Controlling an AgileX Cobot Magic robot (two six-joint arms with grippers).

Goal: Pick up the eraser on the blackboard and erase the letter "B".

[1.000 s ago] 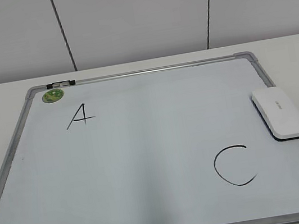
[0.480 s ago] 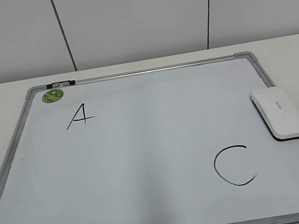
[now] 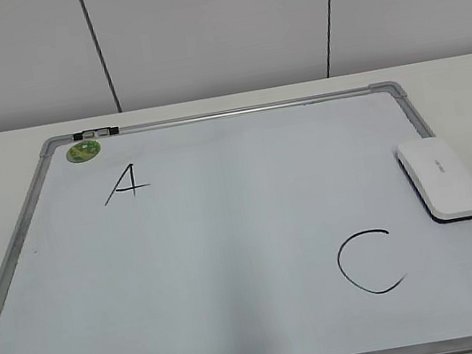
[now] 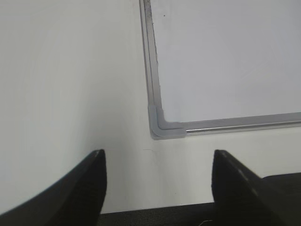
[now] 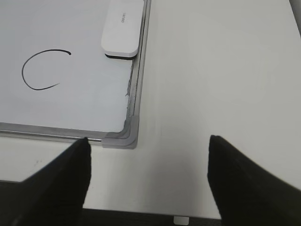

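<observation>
The blackboard (image 3: 231,259), a white dry-erase board with a silver frame, lies flat on the table. The white eraser (image 3: 440,177) lies at its right edge; it also shows in the right wrist view (image 5: 121,29). No letter "B" is visible on the board; only a black "A" (image 3: 127,183) and a black "C" (image 3: 368,262) show. My left gripper (image 4: 159,157) is open and empty over the table near the board's near left corner (image 4: 162,127). My right gripper (image 5: 148,143) is open and empty near the board's near right corner (image 5: 128,136). Neither gripper shows in the exterior view.
A small green round magnet (image 3: 83,151) sits at the board's far left corner, beside a small black and grey clip (image 3: 95,133) on the frame. The white table (image 3: 453,75) surrounds the board. A grey panelled wall (image 3: 212,28) stands behind.
</observation>
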